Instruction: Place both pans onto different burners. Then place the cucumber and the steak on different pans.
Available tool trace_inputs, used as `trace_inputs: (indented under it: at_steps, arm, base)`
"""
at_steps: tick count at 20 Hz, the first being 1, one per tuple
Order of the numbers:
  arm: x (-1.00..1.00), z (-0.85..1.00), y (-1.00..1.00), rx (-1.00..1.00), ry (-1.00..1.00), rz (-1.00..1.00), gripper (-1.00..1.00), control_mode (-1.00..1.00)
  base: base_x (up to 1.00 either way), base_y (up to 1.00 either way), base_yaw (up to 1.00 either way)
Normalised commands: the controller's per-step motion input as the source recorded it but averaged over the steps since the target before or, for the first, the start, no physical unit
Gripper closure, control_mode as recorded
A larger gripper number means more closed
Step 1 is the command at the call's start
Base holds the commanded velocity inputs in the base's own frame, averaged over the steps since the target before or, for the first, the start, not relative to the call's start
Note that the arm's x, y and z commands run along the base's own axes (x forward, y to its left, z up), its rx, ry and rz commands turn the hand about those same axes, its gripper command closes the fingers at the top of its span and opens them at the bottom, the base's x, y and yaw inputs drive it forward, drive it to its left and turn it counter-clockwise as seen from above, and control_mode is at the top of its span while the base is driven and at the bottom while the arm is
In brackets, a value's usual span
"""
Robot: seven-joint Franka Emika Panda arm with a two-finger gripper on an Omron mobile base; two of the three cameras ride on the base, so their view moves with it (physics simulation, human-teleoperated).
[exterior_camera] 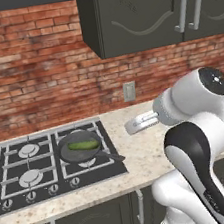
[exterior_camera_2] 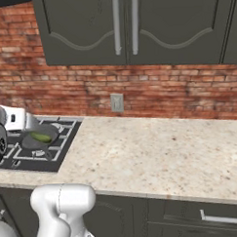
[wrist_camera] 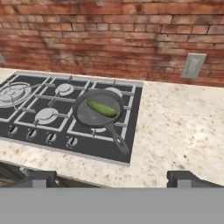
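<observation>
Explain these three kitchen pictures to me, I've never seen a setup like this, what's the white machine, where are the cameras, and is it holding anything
The white machine is a robot arm on a driving base, in a computer-rendered kitchen. Two pictures come from cameras on the base, behind the arm to its left and right, so they show the same scene from two sides. The third comes from a camera on the hand itself; the two dark tips at its bottom are the gripper, which is open and holds nothing.

On the speckled counter sits a black cooktop with gas burners. One frying pan rests on the cooktop's right side, handle pointing toward the front edge, with a green cucumber lying in it. Behind is a brick wall with an outlet.
</observation>
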Motion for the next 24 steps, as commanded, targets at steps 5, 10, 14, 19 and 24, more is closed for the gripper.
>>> trace_inputs:
  at_steps: [5,10,14,19,24]
  arm:
    - [-0.64,0.39,-0.38,0.05,-0.03,-0.01,-1.00,-1.00]
    - [-0.50,0.39,-0.25,0.02,0.00,-0.02,-1.00,1.00]
    - [0.00,0.00,0.00,0.00,0.00,0.00,-1.00,1.00]
    - [0.00,0.00,0.00,0.00,0.00,0.00,-1.00,1.00]
    - [0.00,0.00,0.00,0.00,0.00,0.00,-1.00,1.00]
  base:
    - [0.00,0.00,0.00]
    - [-0.12,-0.05,0.00]
    - [-0.46,0.02,-0.03]
    - [-0.30,0.49,-0.06]
    - [0.00,0.94,-0.07]
